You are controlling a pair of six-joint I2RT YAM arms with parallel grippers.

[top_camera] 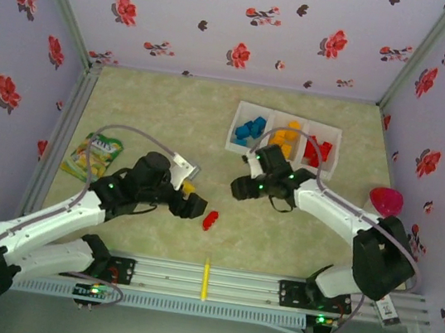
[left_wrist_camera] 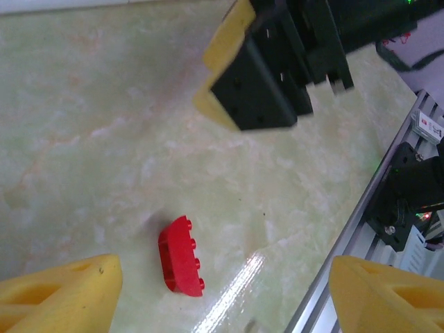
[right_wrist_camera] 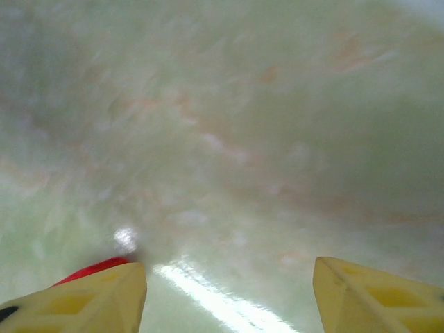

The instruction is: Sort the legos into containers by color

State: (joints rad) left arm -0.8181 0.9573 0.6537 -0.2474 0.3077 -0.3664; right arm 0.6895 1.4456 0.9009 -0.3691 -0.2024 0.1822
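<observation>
One red lego lies loose on the pale green table, also seen as the red lego from above. My left gripper hangs open above it, the brick nearer its left finger and touching neither. My right gripper is open over bare table with nothing between its fingers; a sliver of the red lego peeks past its left finger. From above, the left gripper and right gripper stand close together. The containers at the back right hold blue, orange-yellow and red legos in separate bins.
A green-yellow snack packet lies at the left. A thin yellow stick rests on the front metal rail. A pink object sits by the right wall. The right gripper's black body looms just beyond the left one.
</observation>
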